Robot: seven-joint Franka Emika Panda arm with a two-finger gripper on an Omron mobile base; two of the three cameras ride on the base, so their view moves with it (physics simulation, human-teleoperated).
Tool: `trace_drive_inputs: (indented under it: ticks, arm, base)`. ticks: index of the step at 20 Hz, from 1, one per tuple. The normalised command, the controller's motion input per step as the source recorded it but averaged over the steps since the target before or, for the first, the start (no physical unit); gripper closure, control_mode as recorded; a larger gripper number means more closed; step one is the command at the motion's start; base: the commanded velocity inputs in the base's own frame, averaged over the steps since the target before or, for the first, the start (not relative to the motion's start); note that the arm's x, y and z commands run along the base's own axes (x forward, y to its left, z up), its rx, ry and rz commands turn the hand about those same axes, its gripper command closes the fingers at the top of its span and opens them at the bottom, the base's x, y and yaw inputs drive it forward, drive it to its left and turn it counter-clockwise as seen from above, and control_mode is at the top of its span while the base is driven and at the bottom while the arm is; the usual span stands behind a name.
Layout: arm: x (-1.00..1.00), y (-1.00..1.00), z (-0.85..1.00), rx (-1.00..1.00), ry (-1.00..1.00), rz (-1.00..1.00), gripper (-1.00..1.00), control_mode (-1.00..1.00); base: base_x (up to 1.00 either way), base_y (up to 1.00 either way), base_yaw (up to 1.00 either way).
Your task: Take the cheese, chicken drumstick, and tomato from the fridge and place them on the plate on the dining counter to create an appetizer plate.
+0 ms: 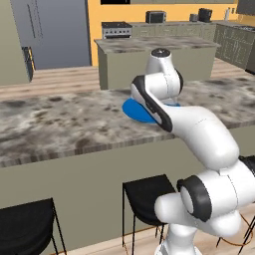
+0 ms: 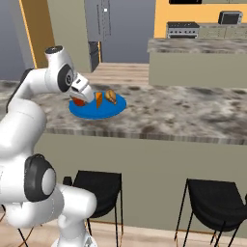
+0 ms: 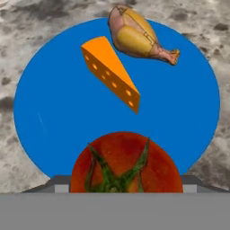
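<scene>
The blue plate (image 2: 103,112) (image 3: 54,108) lies on the marble dining counter (image 2: 183,113) (image 1: 60,124). On the plate rest the orange cheese wedge (image 3: 110,72) (image 2: 99,100) and, beside it, the golden chicken drumstick (image 3: 137,36) (image 2: 111,96). My gripper (image 2: 82,99) (image 3: 126,182) hangs low over the plate's near-left edge. The red tomato (image 3: 126,164) (image 2: 78,102) sits between its jaws with the stem up, and the jaws stand wide against its sides. In the left base view my own arm hides the hand, and part of the plate (image 1: 134,112) shows behind it.
Black stools (image 1: 149,194) (image 2: 99,185) (image 2: 217,198) stand under the counter's front edge. Beyond the counter is a shorter marble island (image 1: 154,55) (image 2: 198,58). The dark grey fridge (image 1: 55,30) stands at the far back left. A stove (image 1: 116,29) lines the back wall.
</scene>
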Motion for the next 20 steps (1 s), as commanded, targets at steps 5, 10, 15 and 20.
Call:
trace_drive_inputs:
  ticks: [5, 10, 15, 20]
  arm:
    - [0.49, 0.00, -0.15, 0.02, 0.08, -0.03, 1.00, -1.00]
    - [0.44, 0.11, -0.15, 0.00, 0.08, -0.03, 1.00, -1.00]
    - [0.28, 0.20, -0.19, 0.00, 0.05, -0.05, 1.00, -1.00]
    - [0.21, 0.04, -0.24, 0.00, 0.03, -0.07, 1.00, -1.00]
  base:
    - [0.00, 0.00, 0.00]
    - [0.00, 0.00, 0.00]
    - [0.00, 0.00, 0.00]
    - [0.00, 0.00, 0.00]
